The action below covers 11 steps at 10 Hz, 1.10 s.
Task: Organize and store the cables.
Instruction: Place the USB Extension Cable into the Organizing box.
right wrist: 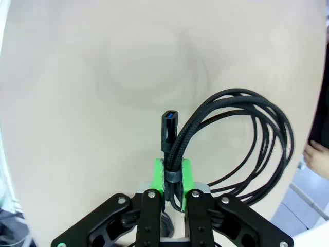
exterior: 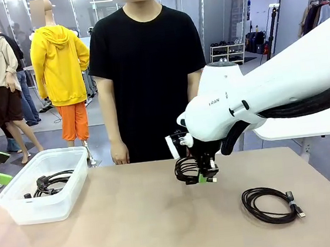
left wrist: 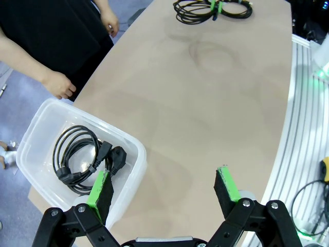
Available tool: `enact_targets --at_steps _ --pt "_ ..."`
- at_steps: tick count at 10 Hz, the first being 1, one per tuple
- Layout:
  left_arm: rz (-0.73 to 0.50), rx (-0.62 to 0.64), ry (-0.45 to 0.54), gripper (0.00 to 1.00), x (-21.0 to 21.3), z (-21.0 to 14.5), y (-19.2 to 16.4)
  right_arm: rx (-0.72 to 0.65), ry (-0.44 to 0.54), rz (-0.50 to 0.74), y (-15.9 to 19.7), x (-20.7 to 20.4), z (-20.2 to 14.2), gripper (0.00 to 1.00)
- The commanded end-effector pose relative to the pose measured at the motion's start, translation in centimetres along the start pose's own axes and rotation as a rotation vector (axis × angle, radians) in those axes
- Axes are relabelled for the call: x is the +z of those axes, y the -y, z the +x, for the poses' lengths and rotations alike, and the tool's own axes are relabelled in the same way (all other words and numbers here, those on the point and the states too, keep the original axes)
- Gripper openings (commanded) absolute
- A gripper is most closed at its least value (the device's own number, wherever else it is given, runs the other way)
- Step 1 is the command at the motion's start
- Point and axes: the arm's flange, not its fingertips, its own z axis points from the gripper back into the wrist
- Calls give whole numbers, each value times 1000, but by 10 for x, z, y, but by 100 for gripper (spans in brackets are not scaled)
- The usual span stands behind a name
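My right gripper (exterior: pixel 206 176) is shut on a bundle of strands of a black coiled cable (exterior: pixel 187 170), held low over the middle of the table. In the right wrist view the green pads (right wrist: pixel 158 175) pinch the strands, the loop (right wrist: pixel 250 138) hangs to the right and a blue-tipped plug (right wrist: pixel 169 122) sticks up. A second coiled cable (exterior: pixel 271 204) lies on the table at the right. A third cable (exterior: pixel 52 182) (left wrist: pixel 81 160) rests inside the clear bin (exterior: pixel 20 208). My left gripper (left wrist: pixel 163 186) is open and holds nothing, hovering beside the bin (left wrist: pixel 134 170).
A person in a black shirt stands at the far edge, one hand (exterior: pixel 120 156) hanging near the table's edge just past the bin. The bare tan tabletop (exterior: pixel 140 220) stretches between bin and held cable. The table's near edge (left wrist: pixel 288 103) borders a white rail.
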Motion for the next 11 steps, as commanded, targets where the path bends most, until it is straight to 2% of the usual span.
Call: enact_targets --at_steps 1,3,5,7,11 --pt "-3 15 -15 100 0 1 3 -78 4 -10 -31 -14 45 0" --pt "-3 15 -15 100 0 1 3 -122 -19 -57 -53 -33 86 0" --pt "-3 15 -15 100 0 1 3 -144 44 -53 -63 -48 109 0" --pt "-3 15 -15 100 0 1 3 -138 16 -14 -75 -72 118 0" --pt "-3 15 -15 100 0 1 3 -149 40 5 -78 -82 120 0"
